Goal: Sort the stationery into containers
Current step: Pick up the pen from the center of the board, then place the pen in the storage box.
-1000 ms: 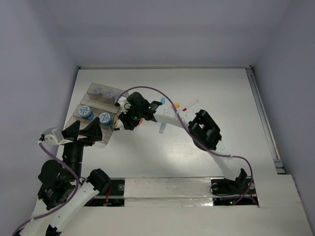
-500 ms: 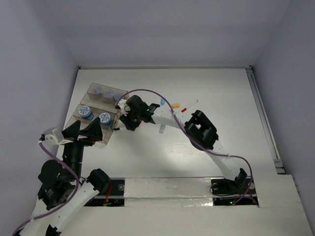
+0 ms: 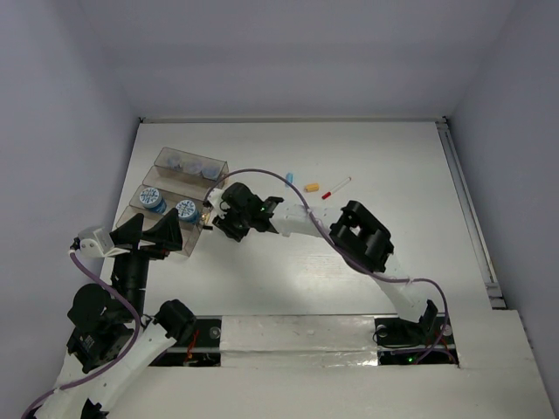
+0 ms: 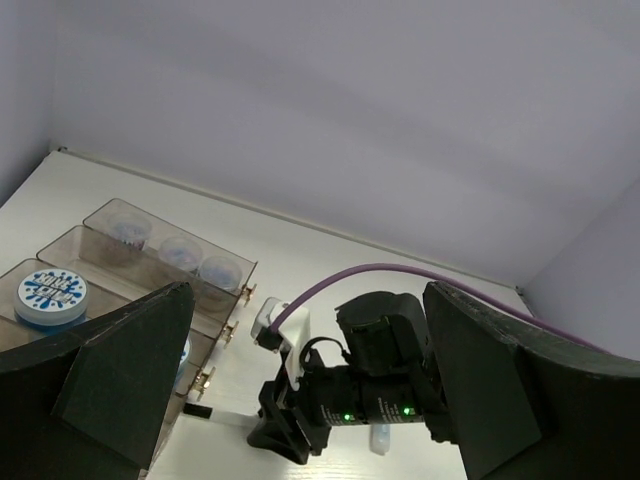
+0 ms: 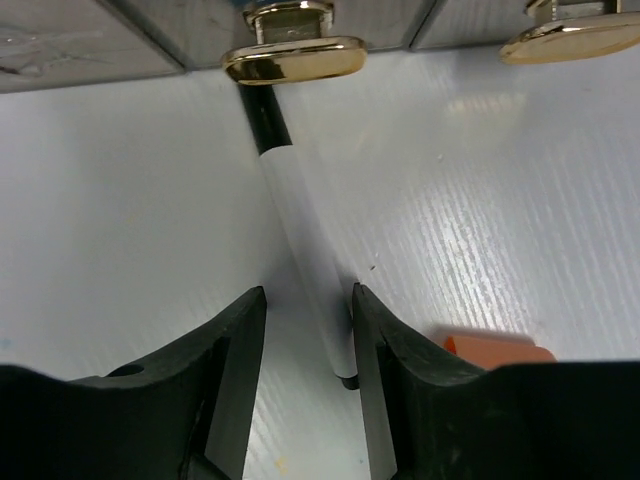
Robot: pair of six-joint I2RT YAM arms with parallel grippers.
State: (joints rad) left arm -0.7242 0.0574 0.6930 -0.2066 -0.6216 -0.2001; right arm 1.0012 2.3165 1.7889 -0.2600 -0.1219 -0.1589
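Now, your right gripper (image 5: 308, 335) was low over the table (image 3: 393, 157), just beside the right side of the containers (image 3: 171, 182), and a white pen (image 5: 300, 240) with a black end lay on the table between its 2 fingers (image 5: 225, 360). The black end of this pen reached under a gold latch (image 5: 294, 58) on the wall of the containers. In the wrist view the finger on the right looked to be against the pen, while on the other side a thin strip of table showed between finger and pen. So I could not tell if the gripper was clenched on the pen or only stood around it. An orange piece (image 5: 497, 349) lay on the table just beside the finger on the right; what it was, I could not tell. Your left gripper (image 3: 147, 230) was released, its 2 fingers spread wide with nothing between them, and it hung at the near edge of the containers. Inside the containers, 3 lilac tubs (image 3: 192, 164) sat in the far row and 2 blue-topped tubs (image 3: 153, 199) 2 rows nearer. Well apart from the containers, to their right, a blue marker (image 3: 290, 177), an orange marker (image 3: 311, 186) and a red-capped pen (image 3: 336, 188) lay on the table near each other, not touching.
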